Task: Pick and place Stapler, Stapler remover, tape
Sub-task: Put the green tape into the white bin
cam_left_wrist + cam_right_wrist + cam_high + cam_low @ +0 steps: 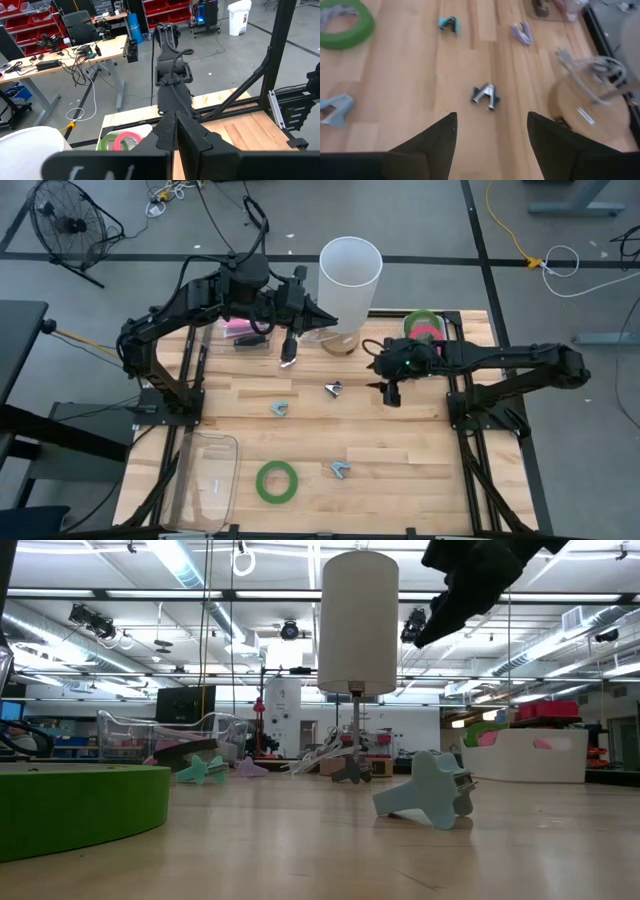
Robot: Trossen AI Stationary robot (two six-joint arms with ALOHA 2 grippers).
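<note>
My right gripper (pixel 375 370) (pixel 491 116) hangs open over the middle of the table, slanting down. A dark stapler remover (pixel 333 389) (pixel 485 95) lies on the wood just ahead of its fingers, untouched. A teal remover (pixel 280 409), a light blue one (pixel 341 470) (pixel 430 790) and a purple one (pixel 520 32) also lie flat on the table. One green tape ring (pixel 277 481) (pixel 70 805) lies near the front edge. A green and a red ring (pixel 425 328) (pixel 120 140) sit at the back right. A pink stapler (pixel 240 330) lies at the back left. My left gripper (pixel 330 320) (pixel 175 117) waits shut, high over the back.
A tall white cylinder (pixel 350 275) (pixel 358 620) stands on a round wooden base (pixel 585 105) at the back middle, close to both grippers. A clear plastic tray (pixel 205 480) sits at the near left corner. Bare wood lies between the removers.
</note>
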